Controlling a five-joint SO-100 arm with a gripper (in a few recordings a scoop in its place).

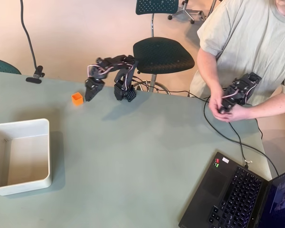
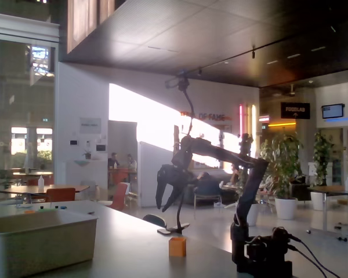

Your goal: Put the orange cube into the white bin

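Just beside the claw (image 1: 91,93), orange cube (image 1: 77,99)

**Background: open hall, bright backlight**

Pale green table (image 1: 147,156) over beige floor (image 1: 76,33). Dark swivel chair (image 1: 162,54) behind it. Laptop (image 1: 237,199) at the table's corner. Fixed view: dark ceiling (image 2: 220,35), glaring window (image 2: 145,121), potted plants (image 2: 284,174), café tables (image 2: 35,190).

In the fixed view the gripper (image 2: 163,202) hangs in the air with its fingers nearly closed, at about eleven o'clock from the orange cube (image 2: 177,247). The white bin (image 2: 40,240) sits at nine o'clock from the cube.
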